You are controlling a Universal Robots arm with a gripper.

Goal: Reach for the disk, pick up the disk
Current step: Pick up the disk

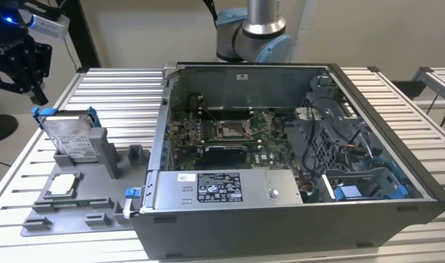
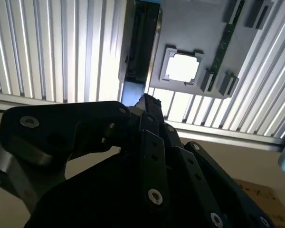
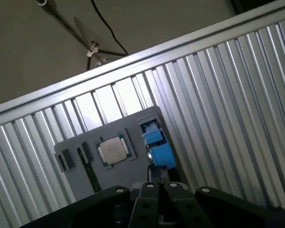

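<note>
The hand (image 1: 38, 98) hangs at the exterior view's left, fingers pressed together and holding nothing, close over the top corner of the disk (image 1: 67, 137). The disk stands on edge in a slot of the grey holder (image 1: 98, 189) on the table (image 1: 123, 96), beside the open computer case (image 1: 281, 219).

In the exterior view the picture's edge cuts off the gripper (image 1: 18, 82). A grey holder (image 1: 99, 148) hides the lower edge of the upright disk (image 1: 67, 136), and the print on its label is too small to read. In the first wrist view the gripper's dark body covers one end of the disk.
</note>
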